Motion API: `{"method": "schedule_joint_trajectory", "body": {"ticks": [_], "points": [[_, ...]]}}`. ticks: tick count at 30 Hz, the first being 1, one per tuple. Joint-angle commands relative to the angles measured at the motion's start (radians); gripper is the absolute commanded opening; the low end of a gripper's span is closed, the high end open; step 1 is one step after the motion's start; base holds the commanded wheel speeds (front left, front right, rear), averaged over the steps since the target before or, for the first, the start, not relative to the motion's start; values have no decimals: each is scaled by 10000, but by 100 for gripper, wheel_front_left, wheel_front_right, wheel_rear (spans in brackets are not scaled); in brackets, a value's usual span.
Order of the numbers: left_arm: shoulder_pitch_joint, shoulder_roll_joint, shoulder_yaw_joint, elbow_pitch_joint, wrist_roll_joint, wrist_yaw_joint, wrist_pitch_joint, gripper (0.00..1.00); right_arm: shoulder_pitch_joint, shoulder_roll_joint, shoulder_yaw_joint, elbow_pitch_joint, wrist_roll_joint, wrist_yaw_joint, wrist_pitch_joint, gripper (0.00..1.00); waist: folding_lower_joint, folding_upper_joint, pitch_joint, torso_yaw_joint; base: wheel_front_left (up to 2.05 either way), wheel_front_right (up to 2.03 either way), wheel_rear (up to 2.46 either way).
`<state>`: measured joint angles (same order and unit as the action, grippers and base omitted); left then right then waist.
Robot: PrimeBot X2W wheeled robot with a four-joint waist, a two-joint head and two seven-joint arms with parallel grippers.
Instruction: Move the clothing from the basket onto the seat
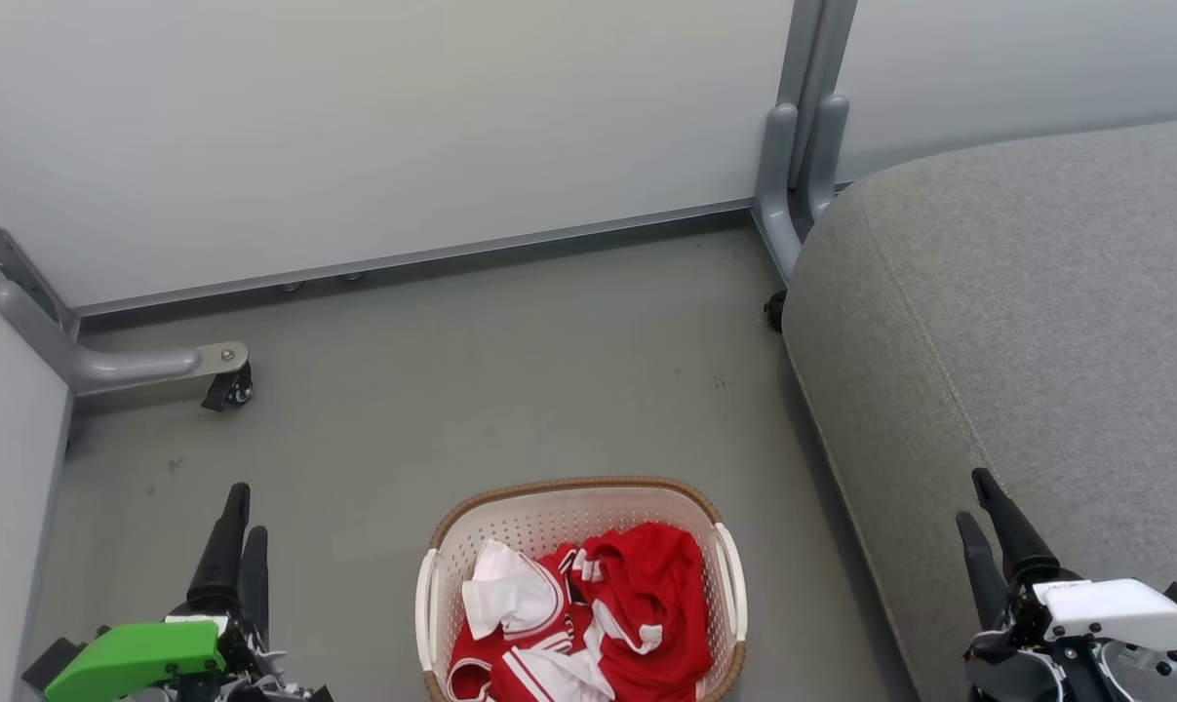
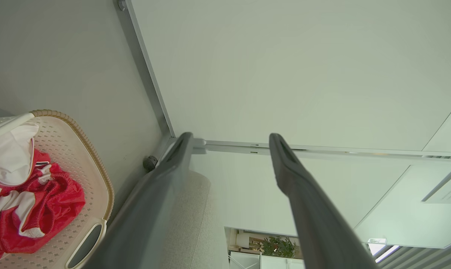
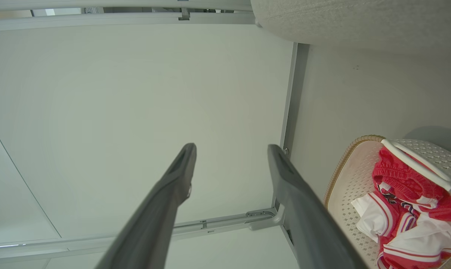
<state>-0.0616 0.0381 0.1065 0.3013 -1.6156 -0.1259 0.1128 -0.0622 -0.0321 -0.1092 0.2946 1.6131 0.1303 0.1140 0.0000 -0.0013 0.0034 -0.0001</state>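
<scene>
The cream basket (image 1: 573,486) with its brown rim stands on the floor at the bottom centre of the head view. In it lies crumpled red and white clothing (image 1: 637,585). The big grey seat (image 1: 1037,322) takes up the right side, just right of the basket. My left gripper (image 1: 247,512) hovers open over the floor left of the basket. My right gripper (image 1: 971,495) is open above the seat's front edge. The left wrist view has the left gripper (image 2: 231,137), the basket (image 2: 79,149) and the clothing (image 2: 31,198). The right wrist view has the right gripper (image 3: 231,147), the basket (image 3: 345,179), the clothing (image 3: 408,190) and the seat (image 3: 360,22).
Pale partition walls close the space behind and to the left. A grey partition foot with a caster (image 1: 227,375) juts onto the floor at the left, and a grey post (image 1: 803,166) stands by the seat's far corner. Grey floor (image 1: 510,370) lies between basket and wall.
</scene>
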Motion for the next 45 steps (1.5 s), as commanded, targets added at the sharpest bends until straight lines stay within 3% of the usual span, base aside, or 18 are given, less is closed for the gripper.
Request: {"method": "schedule_joint_trajectory", "body": {"ticks": [1,8,25,45], "points": [[-82,21,-106,-129,65,-2,-129,100,-77,-36,120,-153,-22,0,-118,100,0,0,2,-1,0,0,0],[-52,33,-120,-286,1070,-1,-472,100,-92,-104,387,-161,-852,1,-476,100,0,1,22,-9,0,0,0],[122,59,-788,-1299,5078,570,-1216,100,-1,-92,699,-788,-4992,2,-1221,100,0,3,102,-26,0,0,0],[310,152,-1513,-1818,8355,984,-1932,100,128,-124,1291,-1126,-7956,3,-1942,100,0,5,127,-59,0,0,0]]}}
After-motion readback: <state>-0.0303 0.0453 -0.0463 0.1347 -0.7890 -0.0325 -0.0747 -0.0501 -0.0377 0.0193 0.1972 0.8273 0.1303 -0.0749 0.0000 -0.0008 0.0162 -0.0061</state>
